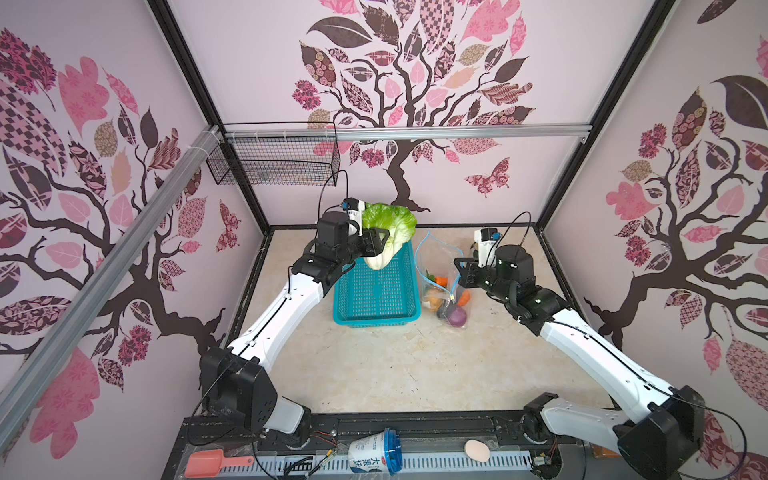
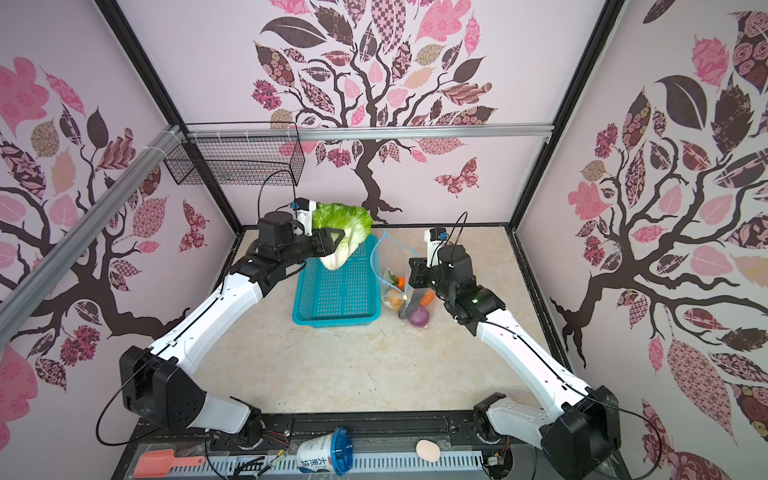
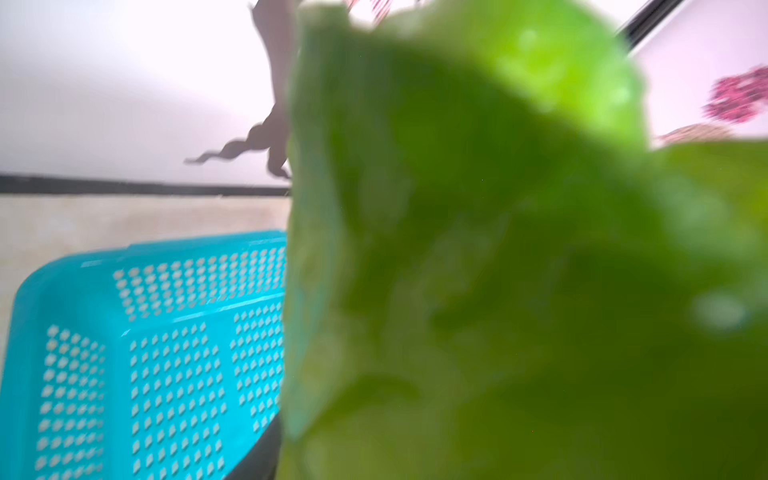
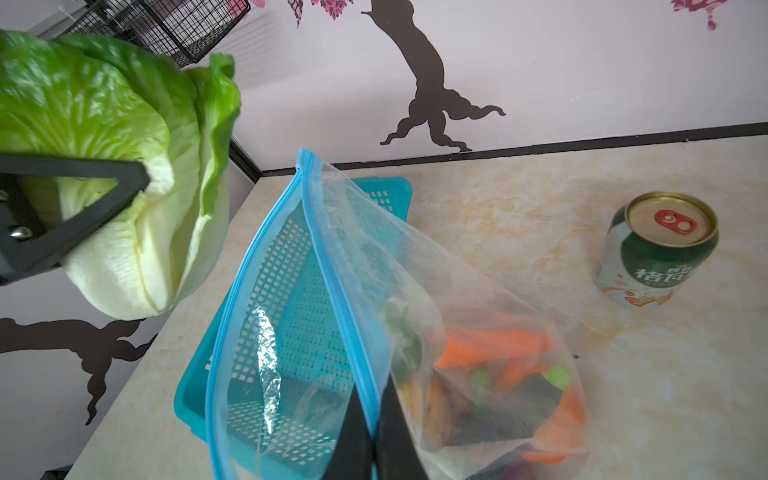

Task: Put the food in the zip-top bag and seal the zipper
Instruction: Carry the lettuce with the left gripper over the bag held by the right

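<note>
My left gripper (image 1: 380, 243) (image 2: 332, 243) is shut on the big green-white napa cabbage (image 1: 388, 228) (image 2: 343, 226) (image 4: 124, 137) and holds it in the air over the far end of the teal basket (image 1: 376, 321) (image 2: 332, 322). The cabbage (image 3: 498, 249) fills most of the left wrist view. To the right, the clear zip-top bag (image 1: 436, 266) (image 2: 388, 259) (image 4: 436, 282) stands with its mouth spread open. My right gripper (image 1: 460, 268) (image 2: 412, 270) (image 4: 376, 432) is shut on the light blue zipper (image 4: 328, 270). The yellow slider (image 1: 451, 297) hangs low. Inside lie a purple onion (image 1: 456, 319), a carrot (image 1: 464, 297) and other food.
A green-white drink can (image 4: 660, 249) stands on the table beyond the bag. A black wire basket (image 1: 274, 160) hangs on the back rail at left. On the front ledge lie a pink scoop (image 1: 208, 462), a tipped cup (image 1: 374, 453) and a pinkish egg (image 1: 477, 451).
</note>
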Motion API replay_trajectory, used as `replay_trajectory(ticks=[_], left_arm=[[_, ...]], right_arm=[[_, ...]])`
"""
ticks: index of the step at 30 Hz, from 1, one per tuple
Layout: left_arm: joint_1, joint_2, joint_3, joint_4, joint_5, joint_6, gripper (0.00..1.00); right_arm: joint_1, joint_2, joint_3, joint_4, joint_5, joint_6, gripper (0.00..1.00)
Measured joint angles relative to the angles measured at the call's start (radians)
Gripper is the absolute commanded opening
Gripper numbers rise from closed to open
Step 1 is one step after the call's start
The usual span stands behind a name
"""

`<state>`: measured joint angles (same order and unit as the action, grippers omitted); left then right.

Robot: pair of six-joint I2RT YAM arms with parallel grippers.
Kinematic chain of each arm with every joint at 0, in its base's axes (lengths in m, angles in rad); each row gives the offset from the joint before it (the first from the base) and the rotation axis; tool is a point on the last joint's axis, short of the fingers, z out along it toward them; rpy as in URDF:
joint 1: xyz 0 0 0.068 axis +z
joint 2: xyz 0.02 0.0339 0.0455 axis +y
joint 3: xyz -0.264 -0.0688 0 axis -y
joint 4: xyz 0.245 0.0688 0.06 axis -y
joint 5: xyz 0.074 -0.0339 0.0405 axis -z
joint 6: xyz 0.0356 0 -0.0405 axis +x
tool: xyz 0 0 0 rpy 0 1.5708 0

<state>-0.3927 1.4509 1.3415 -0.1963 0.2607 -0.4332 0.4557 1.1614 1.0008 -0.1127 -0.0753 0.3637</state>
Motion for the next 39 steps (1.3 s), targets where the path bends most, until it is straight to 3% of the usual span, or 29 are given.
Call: replay_trajectory(ticks=[14,19,24,30,39], left_arm=[[-0.178,-0.066,-0.180,0.550,-0.002,-0.145,0.33],[-0.276,-0.007,-0.220,0.770,-0.048,-0.137,0.34],[-0.309,0.108,-0.245,0.956,-0.092,-0.118,0.33],[-0.333,0.210,-0.296,1.072,-0.151,-0.085,0.32],[-0.375,0.222,-0.349,1.159,-0.221,-0.008,0.32]], right_arm=[[0.000,0.014,0.001,0.005,-0.026,0.098,0.00],[0.000,0.016,0.002,0.005,-0.026,0.154,0.00],[0.000,0.016,0.002,0.005,-0.026,0.195,0.00],[0.000,0.013,0.002,0.005,-0.026,0.225,0.00],[-0.006,0.014,0.008,0.003,-0.012,0.287,0.00]])
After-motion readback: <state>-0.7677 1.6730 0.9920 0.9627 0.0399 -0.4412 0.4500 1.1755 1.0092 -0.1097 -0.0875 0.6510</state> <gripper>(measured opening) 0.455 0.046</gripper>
